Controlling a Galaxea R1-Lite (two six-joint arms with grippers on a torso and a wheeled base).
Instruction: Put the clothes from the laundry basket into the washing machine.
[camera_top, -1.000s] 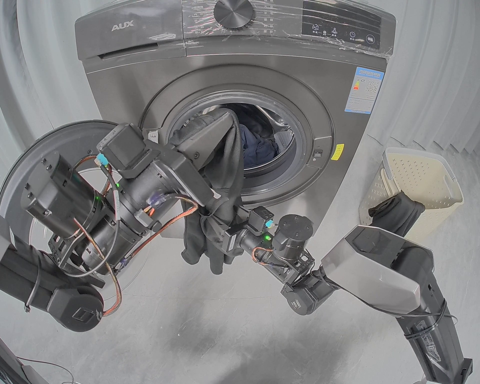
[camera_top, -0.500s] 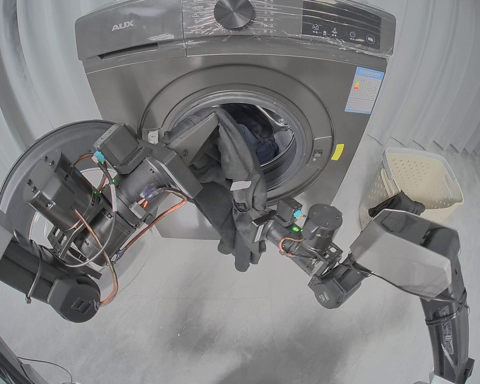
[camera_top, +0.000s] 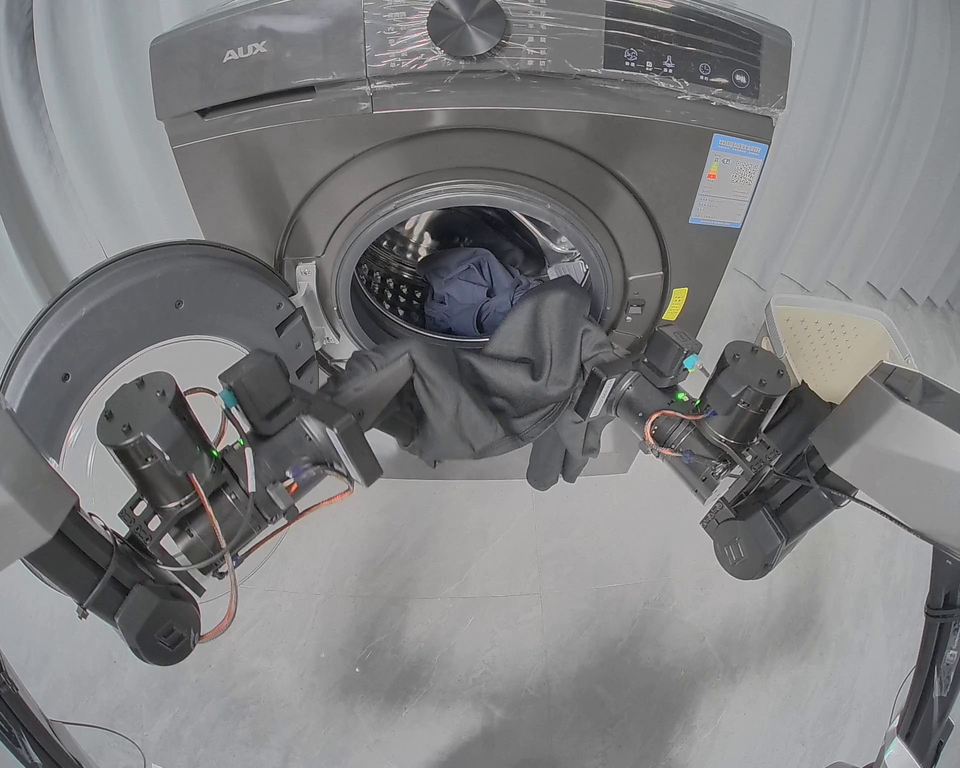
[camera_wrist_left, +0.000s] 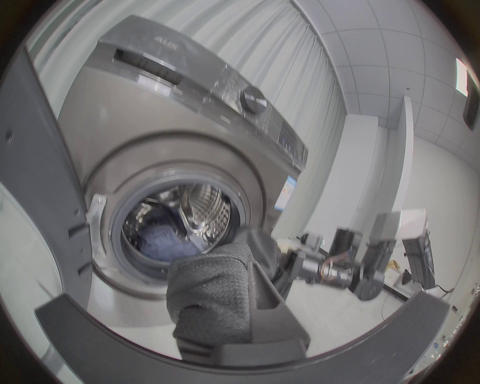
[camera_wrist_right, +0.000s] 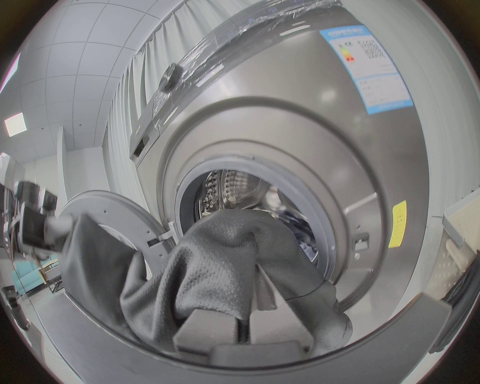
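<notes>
Clothes first: your grey garment (camera_top: 495, 375) is stretched between the two grippers in front of the washing machine (camera_top: 470, 150), with its middle draped over the lower lip of the round opening. Your left gripper (camera_top: 385, 380) is clamped on one end of the cloth, low and to the left of the opening, just in front of the open door (camera_top: 150, 300). In the left wrist view you can see the fabric bunched thickly over that gripper. Your right gripper (camera_top: 588, 392) is closed on the other end, at the lower right of the opening. From there a loose tail of the garment hangs toward the floor. The right wrist view shows the cloth rising from that gripper and covering the lower part of the opening. Behind it, inside the drum (camera_top: 395, 270), a blue garment (camera_top: 470, 290) lies in a heap against the perforated steel wall. The grey garment itself is mostly outside the drum, resting on the rim rather than inside. The laundry basket (camera_top: 840, 312) stands on the floor to the right of the machine, behind your right arm.
</notes>
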